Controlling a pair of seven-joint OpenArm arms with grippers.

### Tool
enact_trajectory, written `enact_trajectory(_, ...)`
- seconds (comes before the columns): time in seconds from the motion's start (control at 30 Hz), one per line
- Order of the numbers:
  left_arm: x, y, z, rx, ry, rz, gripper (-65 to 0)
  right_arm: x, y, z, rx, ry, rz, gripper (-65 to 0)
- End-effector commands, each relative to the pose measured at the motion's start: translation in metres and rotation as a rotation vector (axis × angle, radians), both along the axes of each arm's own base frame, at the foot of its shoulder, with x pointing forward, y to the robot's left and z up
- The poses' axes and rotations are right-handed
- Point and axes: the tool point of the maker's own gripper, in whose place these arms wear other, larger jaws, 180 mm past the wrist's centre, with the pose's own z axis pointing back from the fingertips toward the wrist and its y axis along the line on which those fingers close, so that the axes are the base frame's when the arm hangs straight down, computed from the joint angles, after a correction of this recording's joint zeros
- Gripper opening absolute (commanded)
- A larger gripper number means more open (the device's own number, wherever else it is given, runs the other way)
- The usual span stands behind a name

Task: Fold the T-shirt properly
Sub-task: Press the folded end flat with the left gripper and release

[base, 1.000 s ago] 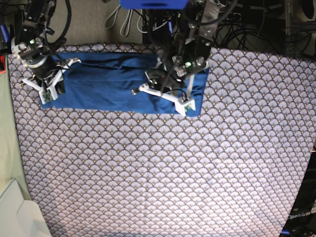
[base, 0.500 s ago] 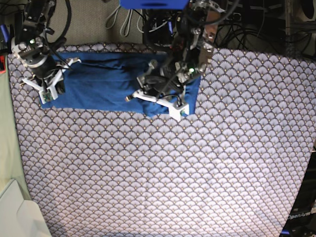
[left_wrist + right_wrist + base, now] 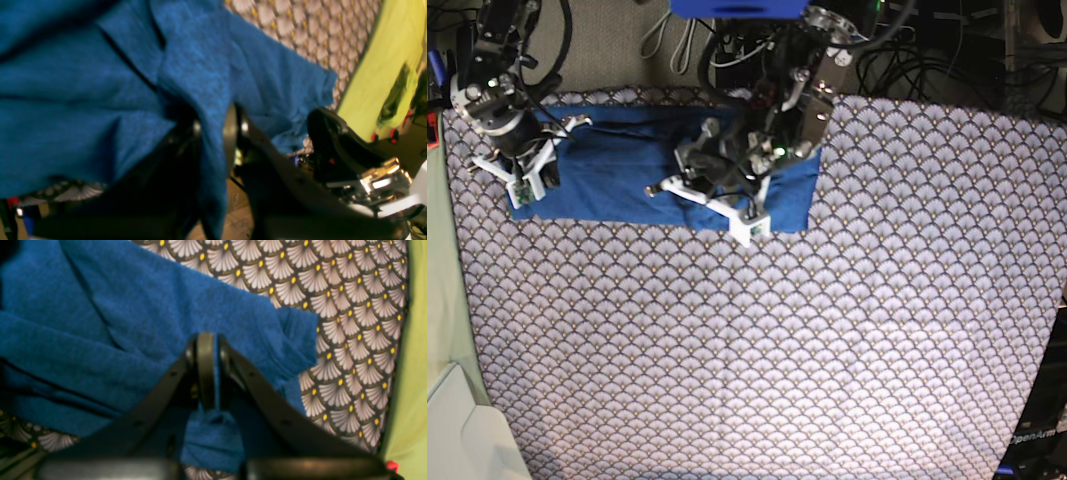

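A scallop-patterned tablecloth covers the desk, with black cables bunched behind its far edge and a pale green surface beside it. The T-shirt lies as a long blue band along the far side of the cloth. My left gripper has its jaws pinched narrow on a hanging fold of T-shirt, lifted off the cloth. My right gripper is over the opposite end, jaws pressed together above the fabric
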Motion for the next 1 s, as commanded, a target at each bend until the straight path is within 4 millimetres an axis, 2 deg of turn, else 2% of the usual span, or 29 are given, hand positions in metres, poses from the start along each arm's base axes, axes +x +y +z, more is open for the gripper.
enact_trajectory(0.0, 0.006, -0.006, 0.011, -0.041, -0.005, 0.016, -64.3, 0.006, 0.001, 0.011, 0.003, -0.044, 0.011, -62.5)
enact_trajectory(0.17, 0.008, -0.006, 0.013, -0.043, -0.013, 0.014, -51.6, 0.006, 0.001, 0.011, 0.002, -0.045, 0.012, -62.5)
enact_trajectory(0.63, 0.004, -0.016, 0.016, -0.047, -0.019, -0.025, -50.3, 0.006, 0.001, 0.011, 0.002, -0.045, 0.012, -62.5)
enact_trajectory(0.7, 0.004, -0.017, 0.017, -0.048, -0.019, -0.027, -42.8, 0.006, 0.001, 0.011, 0.002, -0.045, 0.012, -62.5)
enact_trajectory(0.77, 0.006, -0.019, 0.02, -0.048, -0.028, -0.036, -30.0, 0.006, 0.001, 0.011, 0.002, -0.045, 0.012, -62.5)
enact_trajectory(0.83, -0.001, -0.03, 0.022, -0.044, -0.042, -0.083, -17.5, 0.006, 0.001, 0.011, 0.002, -0.045, 0.012, -62.5)
enact_trajectory(0.87, -0.004, -0.036, 0.024, -0.043, -0.049, -0.107, -13.7, 0.006, 0.001, 0.011, 0.002, -0.045, 0.012, -62.5)
enact_trajectory(0.97, -0.004, -0.052, 0.036, -0.041, -0.101, -0.166, -13.9, 0.006, 0.001, 0.011, 0.002, -0.045, 0.012, -62.5)
